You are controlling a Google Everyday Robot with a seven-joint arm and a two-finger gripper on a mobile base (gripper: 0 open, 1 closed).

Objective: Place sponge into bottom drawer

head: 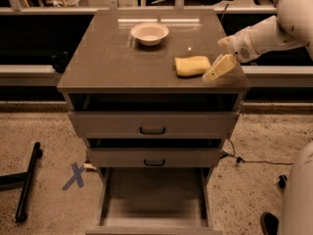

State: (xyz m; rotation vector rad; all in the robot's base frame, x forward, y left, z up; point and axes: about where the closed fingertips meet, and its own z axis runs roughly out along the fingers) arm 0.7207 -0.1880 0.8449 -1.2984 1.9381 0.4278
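The pale yellow sponge (192,65) lies flat on the cabinet's top (112,58), near its right front corner. My gripper (215,69) hangs on the white arm coming in from the right, just right of the sponge and close to the top's surface, almost touching the sponge's right end. The bottom drawer (154,197) is pulled out below, its grey floor bare.
A round white bowl (149,33) stands at the back middle of the top. Two shut drawers with dark loop handles (152,130) sit above the open one. A black bar (27,182) and a blue X mark (74,176) lie on the floor at left.
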